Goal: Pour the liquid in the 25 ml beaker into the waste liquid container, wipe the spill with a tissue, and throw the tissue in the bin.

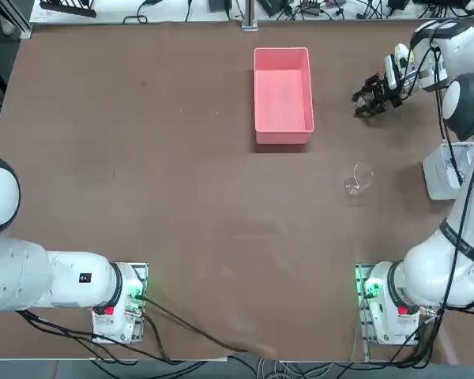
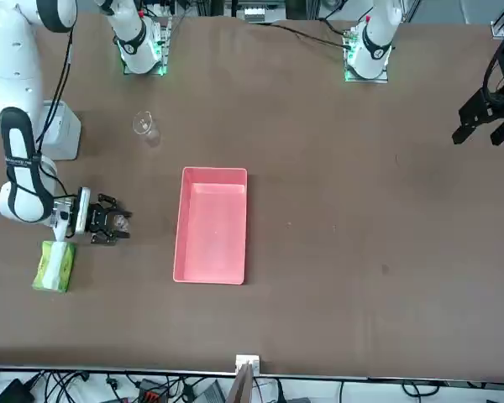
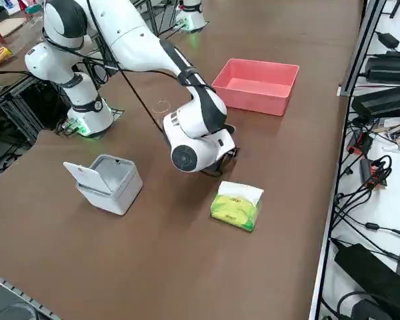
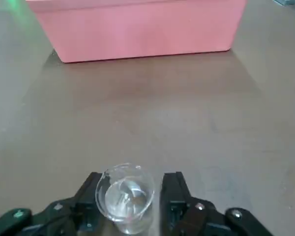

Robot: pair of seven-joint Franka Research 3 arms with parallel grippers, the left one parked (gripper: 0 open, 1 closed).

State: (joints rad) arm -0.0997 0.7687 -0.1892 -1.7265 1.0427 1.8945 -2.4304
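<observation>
Right gripper (image 4: 130, 196): sitting low on the table (image 1: 142, 158) near the pink tray (image 1: 283, 95), fingers (image 4: 173, 189) flanking the small beaker (image 4: 126, 196), left one touching, right showing a slight gap. Larger beaker (image 1: 359, 179) standing apart. Grey bin (image 3: 108, 181) lying open beside tissue pack (image 3: 237, 205).

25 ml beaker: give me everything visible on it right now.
The 25 ml beaker is tiny, clear glass, with a thin rounded rim, and stands upright on the brown table. It sits between the fingers of the right gripper, one finger on each side; whether the pads touch the glass cannot be told. Glints show inside, but a liquid level is not readable. The pink waste liquid container lies ahead of it, apart.
</observation>
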